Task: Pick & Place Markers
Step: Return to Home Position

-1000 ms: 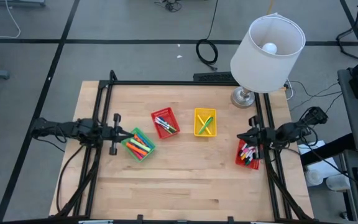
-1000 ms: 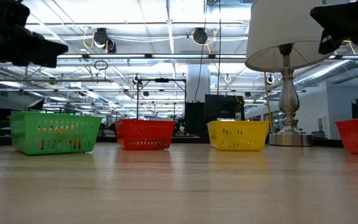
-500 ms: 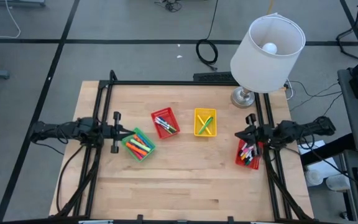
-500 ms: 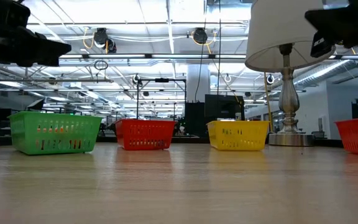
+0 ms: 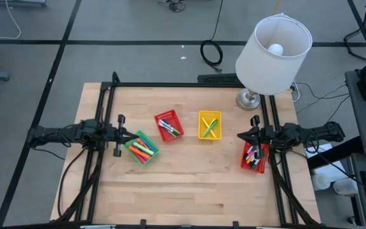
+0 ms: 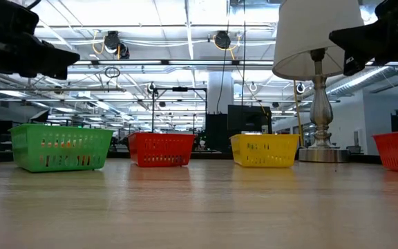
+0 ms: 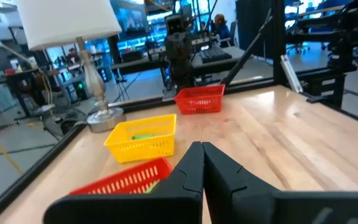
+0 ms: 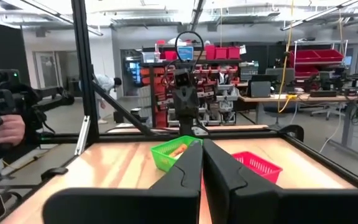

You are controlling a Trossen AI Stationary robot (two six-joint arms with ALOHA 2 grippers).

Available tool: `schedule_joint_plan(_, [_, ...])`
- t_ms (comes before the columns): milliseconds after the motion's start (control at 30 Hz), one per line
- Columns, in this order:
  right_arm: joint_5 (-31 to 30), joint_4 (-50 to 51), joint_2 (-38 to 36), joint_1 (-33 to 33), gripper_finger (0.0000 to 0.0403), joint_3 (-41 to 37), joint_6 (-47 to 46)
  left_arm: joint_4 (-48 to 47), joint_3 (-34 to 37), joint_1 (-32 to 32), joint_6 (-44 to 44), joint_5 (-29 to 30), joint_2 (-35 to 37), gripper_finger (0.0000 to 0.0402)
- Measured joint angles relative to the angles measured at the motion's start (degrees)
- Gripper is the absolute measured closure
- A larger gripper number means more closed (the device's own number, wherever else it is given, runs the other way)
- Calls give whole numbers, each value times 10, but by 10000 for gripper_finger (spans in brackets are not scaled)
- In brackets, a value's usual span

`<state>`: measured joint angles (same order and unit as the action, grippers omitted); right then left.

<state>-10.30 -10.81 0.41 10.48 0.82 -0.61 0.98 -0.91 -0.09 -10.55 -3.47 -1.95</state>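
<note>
Wooden surface (image 5: 189, 184) with no loose markers: the markers (image 5: 142, 151) lie sorted in the green basket (image 5: 151, 157), centre red basket (image 5: 157, 124), yellow basket (image 5: 200, 124) and right red basket (image 5: 243, 163). The left gripper (image 5: 131, 135) hangs beside the green basket and the right gripper (image 5: 241, 136) near the right red basket, both with fingers pressed together and empty. Sorting appears complete; only parking the arms seems left.

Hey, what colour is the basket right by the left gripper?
The basket is green, clearest in the high view.
</note>
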Motion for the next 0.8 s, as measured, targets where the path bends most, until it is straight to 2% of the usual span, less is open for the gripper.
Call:
schedule_joint_plan(300, [-1, -1, 0, 0, 403, 0, 27, 0, 0, 1, -12, 10, -30, 399])
schedule_joint_plan(600, [-1, -1, 0, 0, 403, 0, 28, 0, 0, 1, 5, 10, -30, 383])
schedule_joint_plan(800, [-1, -1, 0, 0, 403, 0, 28, 0, 0, 1, 4, 10, -30, 389])
